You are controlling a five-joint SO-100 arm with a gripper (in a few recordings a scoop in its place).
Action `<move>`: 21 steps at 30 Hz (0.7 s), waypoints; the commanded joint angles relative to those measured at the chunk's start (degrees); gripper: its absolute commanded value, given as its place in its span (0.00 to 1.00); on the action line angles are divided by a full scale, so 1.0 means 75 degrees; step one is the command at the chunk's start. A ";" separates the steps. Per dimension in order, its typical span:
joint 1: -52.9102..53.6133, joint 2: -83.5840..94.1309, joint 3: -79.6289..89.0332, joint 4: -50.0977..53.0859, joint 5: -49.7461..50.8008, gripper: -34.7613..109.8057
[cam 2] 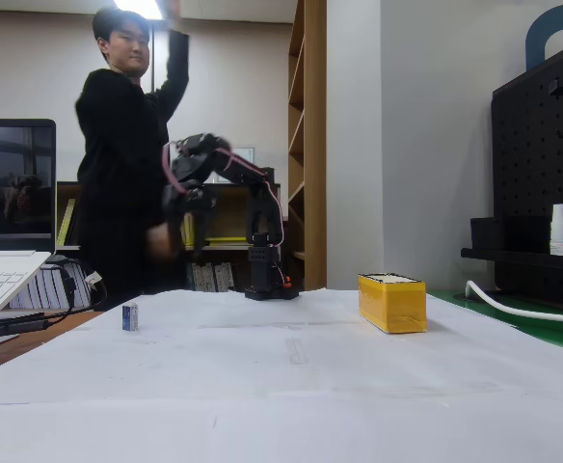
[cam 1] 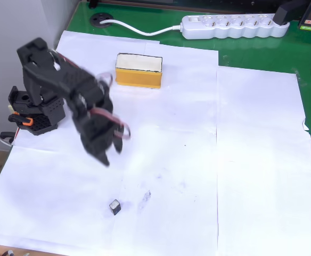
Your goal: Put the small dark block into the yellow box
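Status: task barely begun.
Small dark block (cam 1: 115, 206): resting on the white paper (cam 1: 240, 160) covering the desk, near its front edge, untouched, well apart from the box.
Yellow box (cam 1: 138, 70): near the far edge, nothing visible inside.
Claw (cam 1: 108, 154): raised above the paper, carrying nothing; blurred, so open or closed cannot be told.
Remaining: reach, grasp, carry, release.

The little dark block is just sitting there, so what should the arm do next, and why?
Probably lower the gripper toward the block. The block lies alone on the paper, apart from the gripper and far from the yellow box.
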 commanded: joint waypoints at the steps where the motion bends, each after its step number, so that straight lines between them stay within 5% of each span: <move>1: 0.0270 0.0199 0.0738 -0.0305 -0.0129 0.34; 21: 0.0961 0.2062 0.1465 -0.1676 -0.0914 0.36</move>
